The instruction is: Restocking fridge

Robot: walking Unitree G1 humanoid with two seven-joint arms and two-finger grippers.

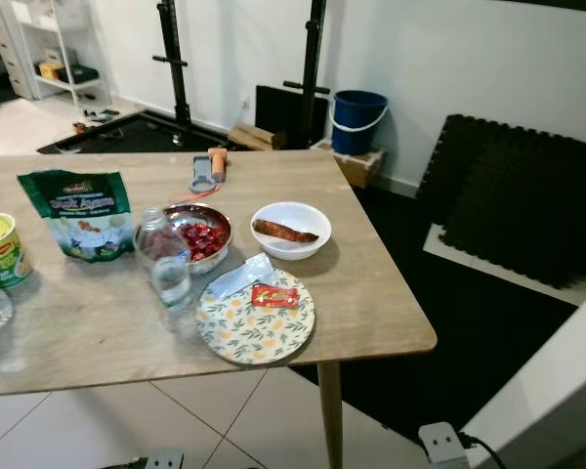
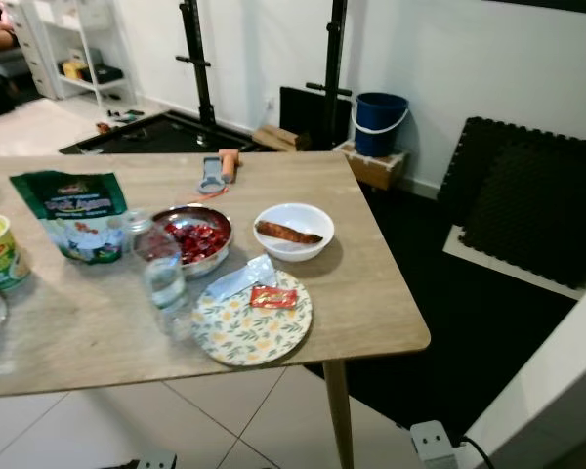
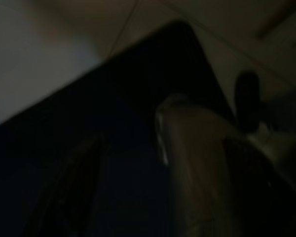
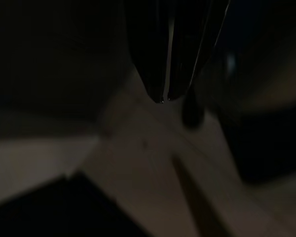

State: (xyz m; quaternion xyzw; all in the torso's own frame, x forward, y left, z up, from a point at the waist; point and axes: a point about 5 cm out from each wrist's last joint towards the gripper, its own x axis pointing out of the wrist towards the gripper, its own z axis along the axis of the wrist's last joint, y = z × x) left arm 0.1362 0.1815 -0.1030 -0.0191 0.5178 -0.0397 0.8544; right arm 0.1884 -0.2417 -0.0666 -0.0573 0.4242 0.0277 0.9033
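Note:
A wooden table [image 1: 371, 293] carries the groceries. A green snack bag [image 1: 80, 213] stands at the left, beside a yellow-green cup [image 1: 0, 249]. A clear water bottle [image 1: 164, 259] stands in front of a metal bowl of red pieces [image 1: 203, 236]. A white bowl [image 1: 291, 230] holds a brown sausage-like piece. On the floral plate [image 1: 244, 332] lie a red sachet [image 1: 273, 296] and a pale packet [image 1: 239, 277]. In the dark right wrist view, my right gripper [image 4: 165, 96] hangs over pale floor with its fingers pressed together. The left wrist view is dark and blurred.
A grey tool and an orange handle [image 1: 207, 168] lie at the table's far edge. Beyond stand a blue bucket [image 1: 357, 120], black stand posts [image 1: 176, 59] and black foam mats [image 1: 527, 195]. A white shelf [image 1: 54, 49] is far left. A white part of my arm shows above the floor.

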